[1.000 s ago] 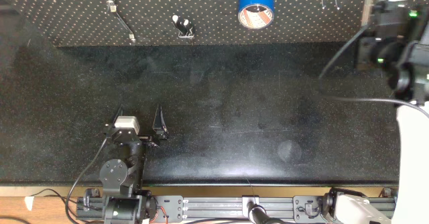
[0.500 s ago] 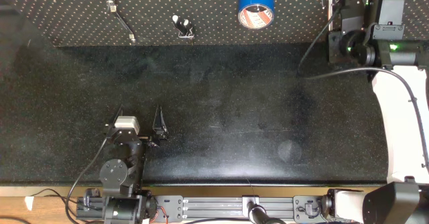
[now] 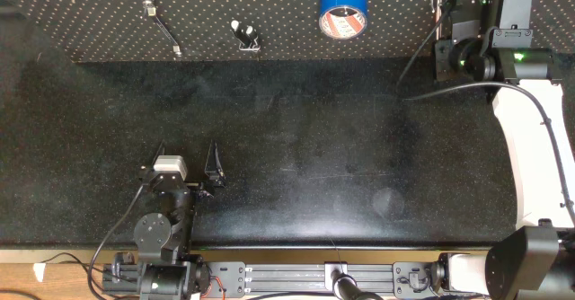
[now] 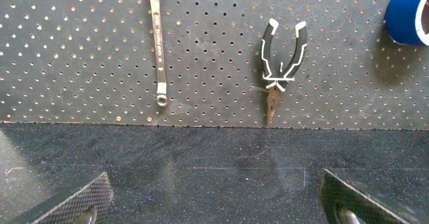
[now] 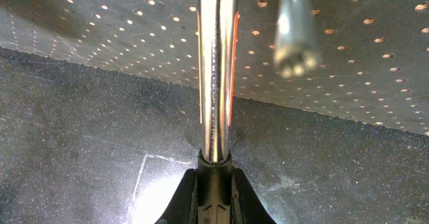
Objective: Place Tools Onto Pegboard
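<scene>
Where the right hand (image 5: 216,177) grips, a slim chrome tool (image 5: 216,83) shines.

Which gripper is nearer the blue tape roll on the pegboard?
Right. The right gripper is at the pegboard, along from the blue tape roll; the left gripper sits far back over the mat.

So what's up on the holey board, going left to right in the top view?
Wrench → pliers → blue tape roll → right pincer, shut on a shiny metal tool.
</scene>
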Available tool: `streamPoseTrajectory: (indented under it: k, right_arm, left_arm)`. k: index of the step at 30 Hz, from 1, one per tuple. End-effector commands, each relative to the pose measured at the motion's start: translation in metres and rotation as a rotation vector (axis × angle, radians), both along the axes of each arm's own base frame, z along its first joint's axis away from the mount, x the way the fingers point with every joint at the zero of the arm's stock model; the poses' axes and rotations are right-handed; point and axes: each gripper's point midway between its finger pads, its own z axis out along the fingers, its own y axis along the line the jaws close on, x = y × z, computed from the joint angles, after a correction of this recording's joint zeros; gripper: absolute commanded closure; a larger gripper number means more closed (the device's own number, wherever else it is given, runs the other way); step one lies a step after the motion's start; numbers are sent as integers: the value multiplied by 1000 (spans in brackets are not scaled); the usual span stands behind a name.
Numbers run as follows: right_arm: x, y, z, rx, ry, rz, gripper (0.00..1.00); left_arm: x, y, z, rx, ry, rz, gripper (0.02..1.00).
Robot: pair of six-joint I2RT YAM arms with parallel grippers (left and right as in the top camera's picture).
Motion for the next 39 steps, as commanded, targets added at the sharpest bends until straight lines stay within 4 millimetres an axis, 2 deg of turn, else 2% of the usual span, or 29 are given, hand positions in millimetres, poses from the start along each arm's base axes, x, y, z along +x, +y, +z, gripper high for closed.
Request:
streamPoseTrajectory:
  k: [1, 2, 5, 8, 10, 11, 13, 15, 18, 22, 23, 28, 32, 35, 39]
  right_arm:
    - [-1, 3, -1, -6, 8, 21, 919]
    - [-1, 3, -1, -6, 8, 21, 746]
    - [-1, 3, -1, -6, 8, 21, 682]
    - [0, 3, -1, -6, 7, 21, 522]
    - [2, 3, 1, -7, -4, 21, 235]
    - [4, 3, 2, -7, -15, 21, 25]
    - [8, 3, 1, -10, -36, 21, 25]
    - [-1, 5, -8, -4, -22, 25, 25]
    - [-15, 15, -23, 9, -149, 55, 25]
    - [-58, 18, -32, -4, -478, 57, 25]
    - [-79, 19, -38, -9, -579, 56, 25]
    - [-125, 20, -52, 86, -693, -18, 25]
    - [-141, 21, -51, 132, -754, -42, 25]
    - [-147, 22, -30, 136, -832, -34, 25]
    - [-167, 35, -33, 156, -822, 11, 25]
  left_arm:
    - [0, 0, -1, -4, 2, 3, 23]
    - [0, 0, -1, -4, 2, 3, 23]
    - [0, 0, -1, -4, 2, 3, 23]
    - [0, 0, -1, -4, 2, 3, 23]
    - [0, 0, -1, -4, 2, 3, 23]
    - [0, 0, -1, -4, 2, 3, 23]
    - [0, 0, -1, -4, 2, 3, 23]
    - [0, 0, -1, -4, 2, 3, 23]
    - [0, 0, -1, -4, 2, 3, 23]
    - [0, 0, -1, -4, 2, 3, 23]
    - [0, 0, -1, -4, 2, 3, 23]
    - [0, 0, -1, -4, 2, 3, 23]
    - [0, 0, -1, -4, 2, 3, 23]
    - [0, 0, -1, -4, 2, 3, 23]
    - [0, 0, -1, -4, 2, 3, 23]
